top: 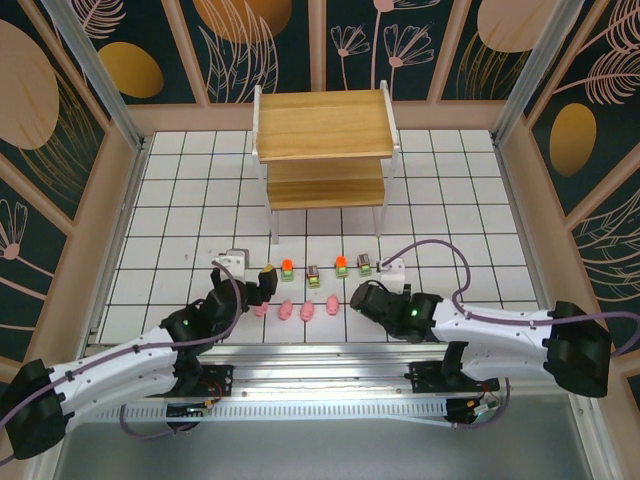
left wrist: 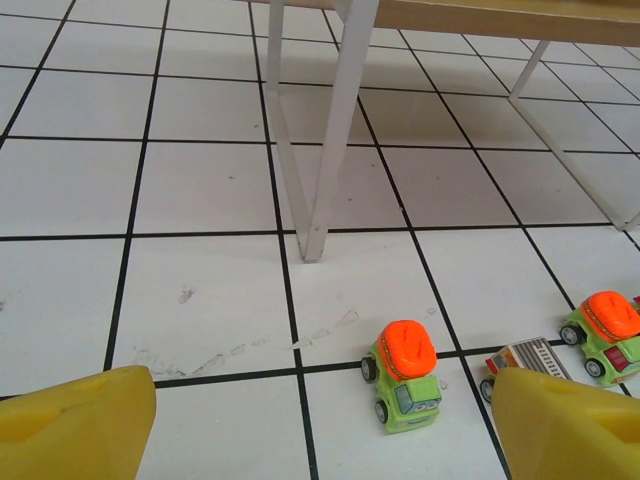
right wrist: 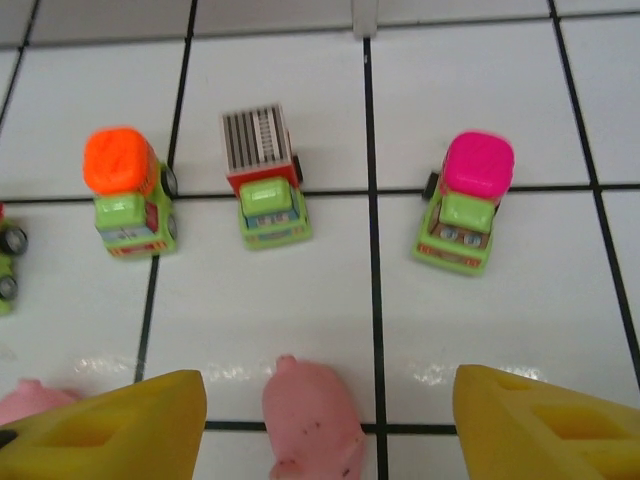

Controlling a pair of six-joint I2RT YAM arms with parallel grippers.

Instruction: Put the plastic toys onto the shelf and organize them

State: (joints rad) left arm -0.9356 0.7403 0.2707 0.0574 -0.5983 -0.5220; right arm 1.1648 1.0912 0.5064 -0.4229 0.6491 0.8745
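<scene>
Right hand brackets pink pig, not touching.

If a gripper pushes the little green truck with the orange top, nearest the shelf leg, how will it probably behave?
The green truck stands on small wheels, so a push along its length would probably make it roll. It looks like hard moulded plastic, likely stiff and light. The rounded orange top may slip when pinched.

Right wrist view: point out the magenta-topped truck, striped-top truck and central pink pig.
magenta-topped truck (right wrist: 465, 207), right wrist view, cab top.
striped-top truck (right wrist: 266, 188), right wrist view, cab top.
pink pig (right wrist: 312, 415), right wrist view, its back.
</scene>
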